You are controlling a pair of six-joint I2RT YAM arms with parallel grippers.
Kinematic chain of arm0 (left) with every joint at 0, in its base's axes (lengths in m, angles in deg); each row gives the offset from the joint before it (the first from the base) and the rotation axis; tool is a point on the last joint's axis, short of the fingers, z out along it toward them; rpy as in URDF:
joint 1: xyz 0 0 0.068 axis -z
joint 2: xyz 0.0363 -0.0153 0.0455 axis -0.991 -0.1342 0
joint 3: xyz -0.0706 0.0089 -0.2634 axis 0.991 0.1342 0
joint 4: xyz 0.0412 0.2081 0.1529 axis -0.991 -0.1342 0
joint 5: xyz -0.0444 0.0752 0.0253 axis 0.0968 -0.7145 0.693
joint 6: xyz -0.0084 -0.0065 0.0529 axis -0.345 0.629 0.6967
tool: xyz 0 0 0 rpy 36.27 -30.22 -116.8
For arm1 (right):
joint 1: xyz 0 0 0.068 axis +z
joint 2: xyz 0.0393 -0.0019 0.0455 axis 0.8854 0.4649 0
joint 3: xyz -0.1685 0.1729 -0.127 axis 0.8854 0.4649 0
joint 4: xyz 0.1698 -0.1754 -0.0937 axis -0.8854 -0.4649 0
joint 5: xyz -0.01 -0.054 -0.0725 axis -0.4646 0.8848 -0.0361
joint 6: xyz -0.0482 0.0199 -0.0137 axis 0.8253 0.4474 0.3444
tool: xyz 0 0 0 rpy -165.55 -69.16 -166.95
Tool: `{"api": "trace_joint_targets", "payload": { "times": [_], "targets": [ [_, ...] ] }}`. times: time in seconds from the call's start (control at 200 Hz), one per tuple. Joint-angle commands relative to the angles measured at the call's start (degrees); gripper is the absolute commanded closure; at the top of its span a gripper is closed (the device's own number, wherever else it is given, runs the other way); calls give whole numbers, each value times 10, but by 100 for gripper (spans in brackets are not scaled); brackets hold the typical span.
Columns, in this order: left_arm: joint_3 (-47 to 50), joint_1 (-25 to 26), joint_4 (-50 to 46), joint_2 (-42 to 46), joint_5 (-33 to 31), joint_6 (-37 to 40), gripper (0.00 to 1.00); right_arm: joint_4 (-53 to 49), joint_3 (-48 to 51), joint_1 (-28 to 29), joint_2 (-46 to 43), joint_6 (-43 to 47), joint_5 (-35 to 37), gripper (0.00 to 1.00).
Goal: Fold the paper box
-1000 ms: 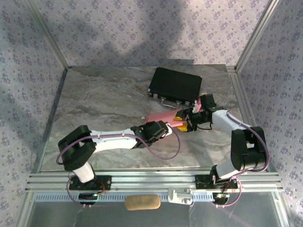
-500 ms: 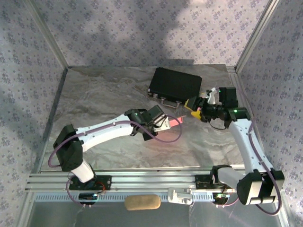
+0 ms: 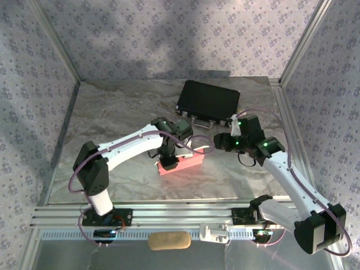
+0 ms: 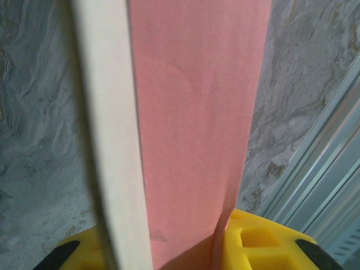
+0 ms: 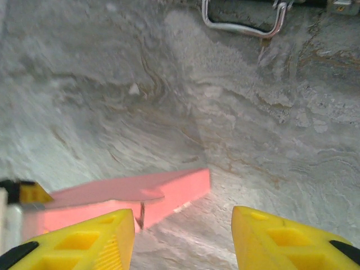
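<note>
While left fingers [image 4: 264,242] pinch the paper box [image 3: 183,163], right fingers [image 5: 281,236] spread apart — empty, near it

paper box [image 3: 181,163]: thin card, matt salmon outside, paler cream inner face, smooth
tabletop [image 3: 112,112]: grey marble-look sheet, smooth, faint sheen
black case [image 3: 208,100], at 1 o'clock: matt black shell, bright metal handle [image 5: 242,25]
right end effector [image 5: 183,230]: yellow plastic fingers [image 5: 281,233], matt
rail [image 3: 185,214], at 6 o'clock: ribbed bare aluminium

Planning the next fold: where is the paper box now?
In the top view, the paper box sits near the centre, just in front of the black case, its left end held in the left gripper.
</note>
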Motion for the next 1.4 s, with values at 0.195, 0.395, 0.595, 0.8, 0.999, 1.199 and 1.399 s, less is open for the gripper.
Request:
{"api": "trace_joint_targets", "payload": {
  "times": [0.195, 0.395, 0.595, 0.8, 0.999, 1.199, 1.399],
  "targets": [
    [-7, -26, 1, -26, -16, 29, 65, 113, 42, 43, 11, 109, 74, 46],
    [11, -26, 39, -4, -24, 27, 64, 116, 18, 48, 46, 142, 43, 45],
    [12, -34, 49, 9, -9, 35, 63, 112, 3, 58, 68, 171, 18, 46],
    [14, -35, 49, 5, 1, 39, 63, 112, -1, 58, 80, 184, 18, 47],
    [11, -36, 47, 6, 9, 39, 62, 104, -15, 59, 104, 195, 18, 49],
    [8, -35, 41, 7, 11, 43, 61, 109, -22, 69, 107, 206, 17, 54],
    [4, -36, 43, 7, 10, 43, 60, 93, -30, 76, 120, 210, 14, 65]
  ]
}}
